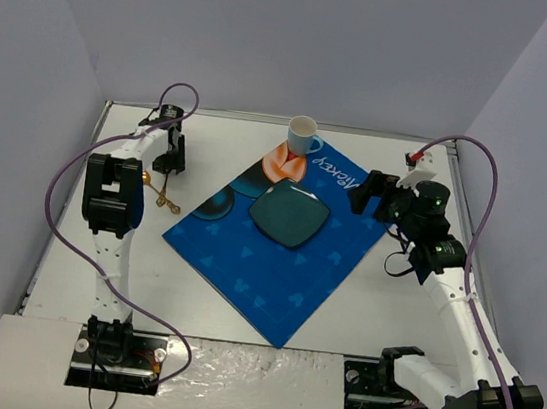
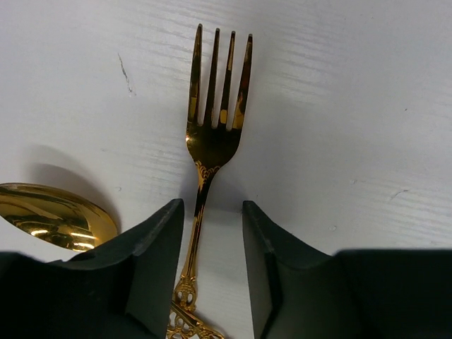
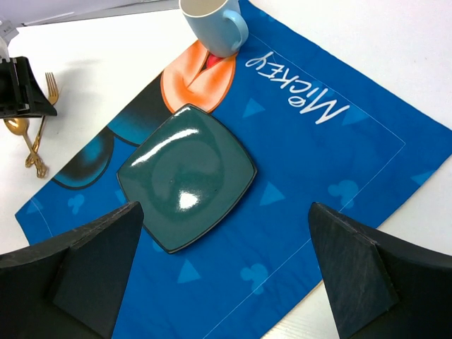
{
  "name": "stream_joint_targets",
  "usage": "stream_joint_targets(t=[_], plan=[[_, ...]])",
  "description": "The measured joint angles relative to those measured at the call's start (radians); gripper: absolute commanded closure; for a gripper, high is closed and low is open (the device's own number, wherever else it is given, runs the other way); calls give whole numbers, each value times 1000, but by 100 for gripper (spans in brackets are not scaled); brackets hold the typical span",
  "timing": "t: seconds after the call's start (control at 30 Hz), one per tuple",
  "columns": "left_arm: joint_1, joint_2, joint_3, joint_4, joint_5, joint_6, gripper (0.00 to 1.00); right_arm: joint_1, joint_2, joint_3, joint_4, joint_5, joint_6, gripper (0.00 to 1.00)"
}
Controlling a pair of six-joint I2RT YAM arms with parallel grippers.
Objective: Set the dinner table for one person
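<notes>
Table (image 1: 360, 312) filled the top view, white w/ thin metal rim; a blue cartoon-print mat (image 1: 274, 275) lay at its centre, turned at an angle; a dark green square plate (image 1: 289, 215) sat on the mat's upper half; a light blue cup (image 1: 303, 133) stood upright at the mat's top corner, on an orange patch of the print, handle to the right.

Left gripper (image 2: 212, 208) was at upper left of the top view, off the mat, pointing down at the table; in its wrist view the 2 jaws stood fairly narrow, 1 each side of a gold fork (image 2: 212, 134) at its handle; the left jaw was just beside the handle and a gap showed on the right side, so no firm pinch was visible; the fork lay flat on the table, 4 tines toward the top of that frame; a gold spoon (image 2: 49, 215) lay at lower left beside the fork, partly hidden by the left jaw.

Right gripper (image 3: 226, 208) was at upper right of the top view, near the mat's right corner, above the surface; jaws wide, holding nothing; its wrist view looked down over plate, cup & the "Mickey" lettering; fork & spoon showed small at that frame's left edge, handle ends close together.
</notes>
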State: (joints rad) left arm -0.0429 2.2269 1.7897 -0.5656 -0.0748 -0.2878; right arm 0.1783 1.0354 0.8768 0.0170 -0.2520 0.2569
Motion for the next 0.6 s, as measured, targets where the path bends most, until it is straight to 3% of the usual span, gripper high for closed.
stream_joint_targets(t=[0.1, 0.3, 0.6], plan=[[4, 0, 0, -3, 10, 3, 76, 0, -7, 0, 0, -1, 0, 0], [18, 0, -7, 4, 38, 8, 99, 0, -12, -1, -1, -11, -3, 0], [31, -1, -10, 9, 83, 11, 100, 0, -29, -15, -19, -18, -20, 0]])
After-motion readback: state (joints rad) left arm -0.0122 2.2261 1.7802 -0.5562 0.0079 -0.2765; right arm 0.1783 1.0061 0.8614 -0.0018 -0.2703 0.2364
